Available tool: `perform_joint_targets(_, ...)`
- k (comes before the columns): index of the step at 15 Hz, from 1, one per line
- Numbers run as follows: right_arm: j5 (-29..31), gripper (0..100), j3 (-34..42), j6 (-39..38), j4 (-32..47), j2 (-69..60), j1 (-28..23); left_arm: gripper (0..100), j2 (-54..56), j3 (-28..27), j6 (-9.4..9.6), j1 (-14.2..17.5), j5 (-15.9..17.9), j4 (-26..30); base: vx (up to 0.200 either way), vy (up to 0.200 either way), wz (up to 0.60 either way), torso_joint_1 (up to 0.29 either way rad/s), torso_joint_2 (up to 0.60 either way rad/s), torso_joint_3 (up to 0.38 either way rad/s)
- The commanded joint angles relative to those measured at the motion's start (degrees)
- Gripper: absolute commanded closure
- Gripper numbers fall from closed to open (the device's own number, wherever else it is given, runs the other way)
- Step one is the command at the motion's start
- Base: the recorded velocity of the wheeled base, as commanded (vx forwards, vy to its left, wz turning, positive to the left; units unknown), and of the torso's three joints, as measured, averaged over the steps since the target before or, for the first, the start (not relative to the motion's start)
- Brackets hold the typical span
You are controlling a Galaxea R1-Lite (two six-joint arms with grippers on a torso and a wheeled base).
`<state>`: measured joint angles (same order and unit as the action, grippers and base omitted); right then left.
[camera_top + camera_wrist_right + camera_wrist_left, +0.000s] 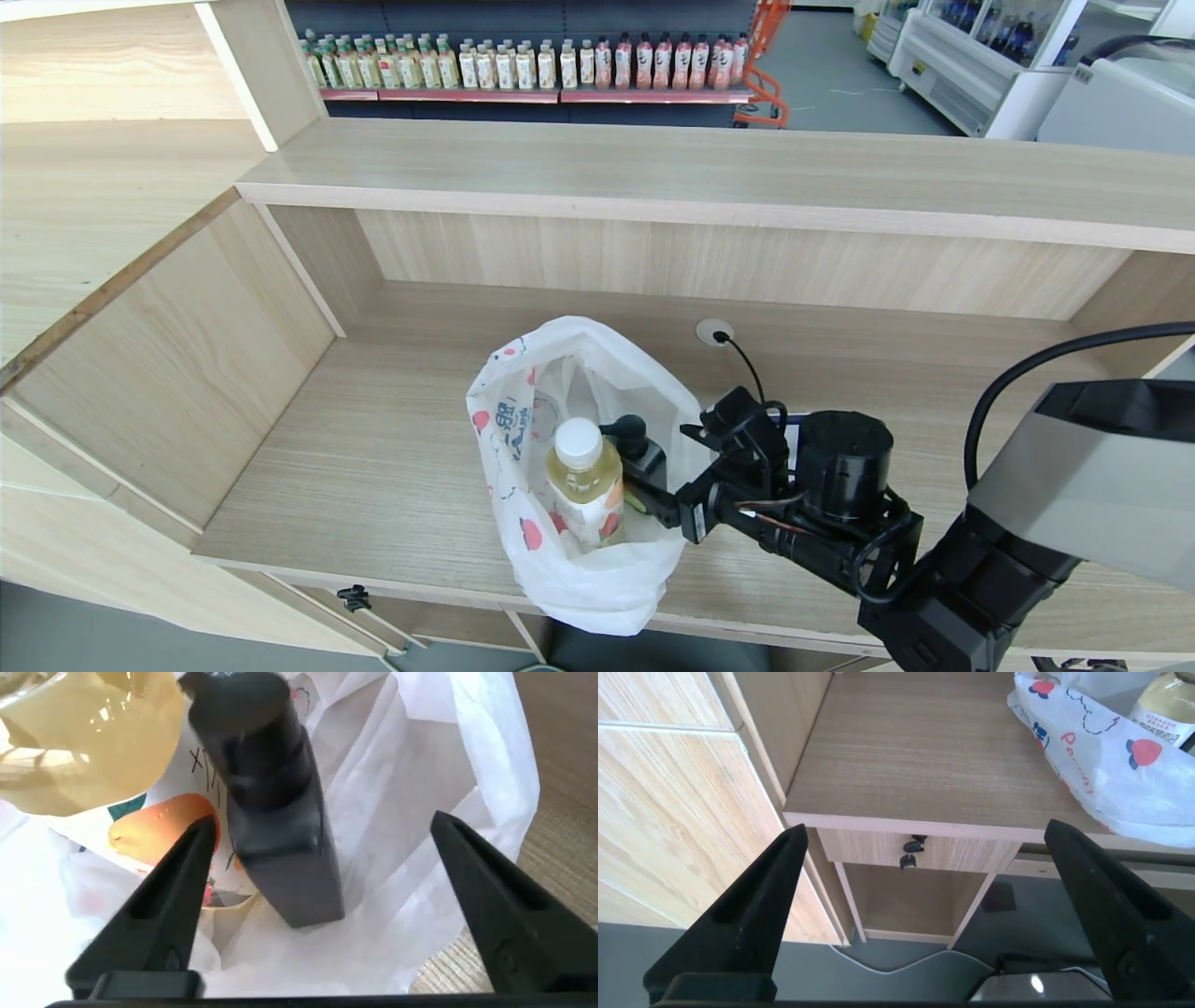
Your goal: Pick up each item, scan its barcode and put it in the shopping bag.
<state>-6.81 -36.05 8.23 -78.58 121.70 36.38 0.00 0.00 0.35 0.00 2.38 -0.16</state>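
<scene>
Light wood-grain counter (373, 448), recessed below a raised ledge (653, 168) along its far side. A slanted side panel (187, 373) of the same wood closes the left. Round cable port (714, 331) near the back wall. Small dark latch (915, 849) on the front edge. Beyond are a red-edged shelf (523, 95) of bottles (546, 65), grey floor (831, 65), an orange frame (767, 65) (possibly a cart) and a white chiller cabinet (971, 65). Light is even.

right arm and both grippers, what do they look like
The right arm has a boxy grey link, black joints and a black cylindrical wrist, with a black cable looping over it. The right gripper and left gripper each have two flat, tapering black fingers.
</scene>
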Motion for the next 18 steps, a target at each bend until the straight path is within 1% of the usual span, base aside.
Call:
perform_joint_targets(1,-0.04,0,-0.08,0.03,0.09,-0.06,0.1,0,-0.09,0.0,0.0,0.0,0.0,-0.02,0.0,0.0,0.0,0.0,0.0,0.0)
perform_joint_targets(6,0.13,0,-0.25,0.03,0.71,-2.78,-0.34,0,-0.09,0.0,0.0,0.0,0.0,-0.02,0.0,0.0,0.0,0.0,0.0,0.0)
perform_joint_targets(11,-0.04,0,-0.51,0.03,1.06,-8.58,-1.57,0,-0.09,0.0,0.0,0.0,0.0,-0.02,0.0,0.0,0.0,0.0,0.0,0.0)
perform_joint_targets(15,0.75,0,-0.43,-0.05,9.76,-21.77,-3.68,0,-0.09,0.0,0.0,0.0,0.0,-0.02,0.0,0.0,0.0,0.0,0.0,0.0)
perform_joint_targets(17,3.91,0,0.19,-0.23,12.14,-26.6,-6.23,0,-0.09,0.0,0.0,0.0,0.0,-0.02,0.0,0.0,0.0,0.0,0.0,0.0)
perform_joint_targets(18,5.32,0,1.59,-1.81,18.29,-32.49,-9.92,0,-0.09,0.0,0.0,0.0,0.0,-0.02,0.0,0.0,0.0,0.0,0.0,0.0)
